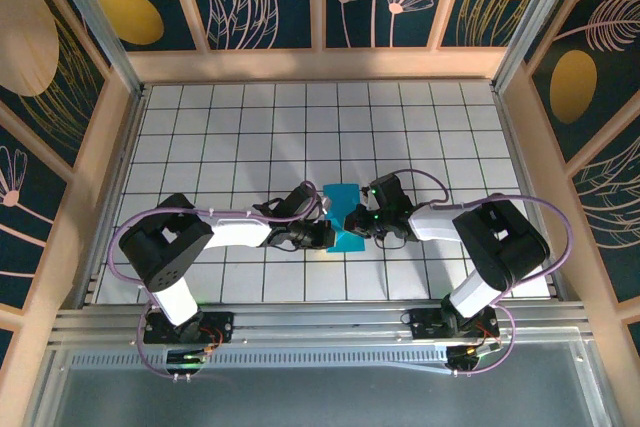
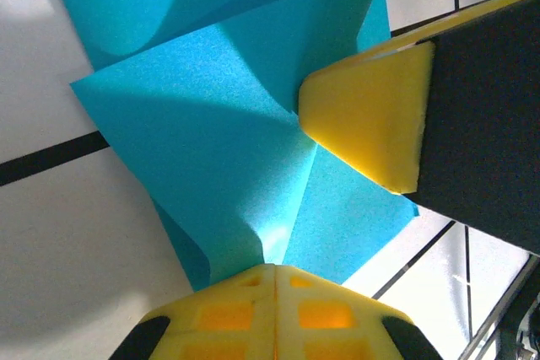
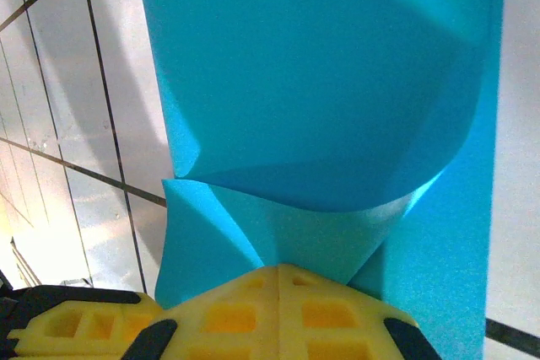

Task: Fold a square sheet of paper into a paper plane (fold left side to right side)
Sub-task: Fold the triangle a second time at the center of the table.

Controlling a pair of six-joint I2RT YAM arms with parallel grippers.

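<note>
Sample: square sheet of paper (image 1: pixel 350 240) — thin turquoise paper, matt, with a fine even grain up close (image 2: pixel 211 149). Its creases read as sharp lines and the curled parts are smooth (image 3: pixel 321 82).

The fingers (image 2: pixel 337 319) of the left gripper (image 2: pixel 275 269) are yellow moulded plastic, matt, with square recesses. The fingers (image 3: pixel 228 318) of the right gripper (image 3: pixel 278 269) have the same finish. In the left wrist view one shows a yellow pad, its edge slightly rough and foam-like, on dull black backing.

The table (image 1: pixel 250 127) is white tile, smooth and semi-glossy — glare shows on it in the right wrist view. The rails (image 1: pixel 320 319) are bare brushed metal. The frame posts (image 1: pixel 105 177) are pale, wood-look and matt. The arm shells (image 1: pixel 235 233) are smooth white plastic.
</note>
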